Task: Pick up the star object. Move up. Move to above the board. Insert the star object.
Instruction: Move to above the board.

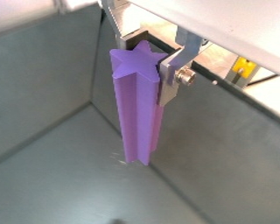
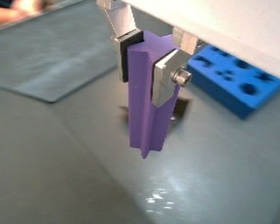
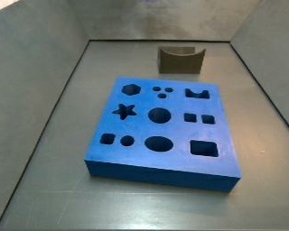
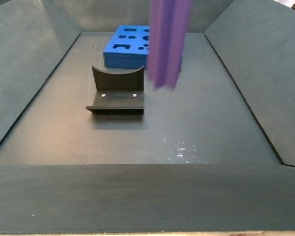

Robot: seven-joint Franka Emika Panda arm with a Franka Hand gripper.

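Wrist views both show the silver-fingered gripper (image 1: 154,63) pinching the tall light-purple star-section prism (image 2: 149,101) near its top, hanging upright clear of the grey table (image 4: 175,129), with the bright blue holed board (image 2: 233,80) beyond.

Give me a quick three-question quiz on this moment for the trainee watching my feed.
1. True or false: the tall light-purple star-section prism is already seated in the thick bright blue slab with shaped holes.
2. Multiple choice: the gripper is A) open beside the prism, B) shut on the prism near its upper end, C) out of view.
3. Fill in: in a side view, the dark olive U-shaped block stands beyond the slab, near the ____ wall.

Key:
1. False: the prism hangs upright in the jaws, its lower end clear of the floor, and the slab's star hole is empty.
2. B.
3. Back.
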